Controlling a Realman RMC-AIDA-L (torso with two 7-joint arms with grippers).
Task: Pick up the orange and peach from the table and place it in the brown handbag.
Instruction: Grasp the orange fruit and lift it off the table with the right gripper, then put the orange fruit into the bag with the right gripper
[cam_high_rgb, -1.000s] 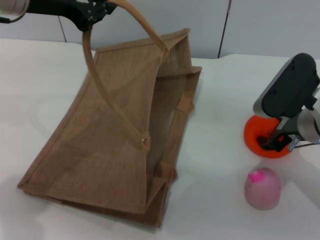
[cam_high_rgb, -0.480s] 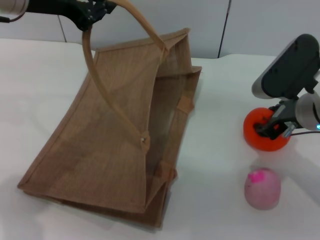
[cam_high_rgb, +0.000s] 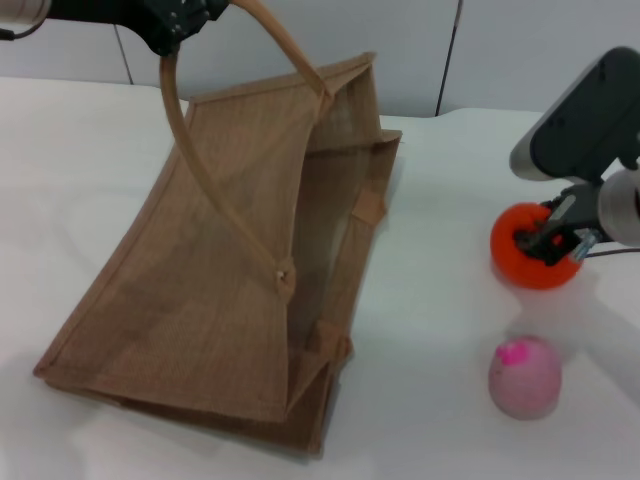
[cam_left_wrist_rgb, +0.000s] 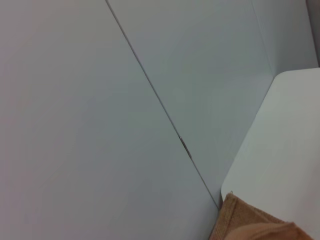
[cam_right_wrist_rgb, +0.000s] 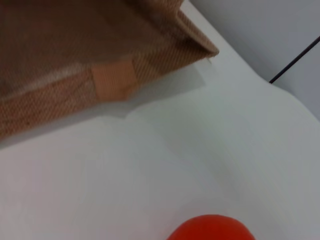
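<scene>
The orange (cam_high_rgb: 533, 258) hangs a little above the white table at the right, held by my right gripper (cam_high_rgb: 548, 240), which is still closing on it. Its top also shows in the right wrist view (cam_right_wrist_rgb: 210, 229). The peach (cam_high_rgb: 525, 375), pale pink with a magenta spot, sits on the table in front of the orange. The brown handbag (cam_high_rgb: 230, 270) lies in the middle with its mouth toward the right. My left gripper (cam_high_rgb: 172, 22) at the top left is shut on the bag's strap handle (cam_high_rgb: 205, 170) and holds it up. A corner of the bag shows in the left wrist view (cam_left_wrist_rgb: 240, 222).
The white table (cam_high_rgb: 440, 330) runs under everything, with bare surface between the bag's mouth and the fruits. A grey wall with a dark seam (cam_high_rgb: 450, 55) stands behind the table's far edge.
My right gripper has lifted the orange off the table and moved it slightly up. The left gripper has kept the handle at about the same height and the bag's mouth stands about as open as before.
</scene>
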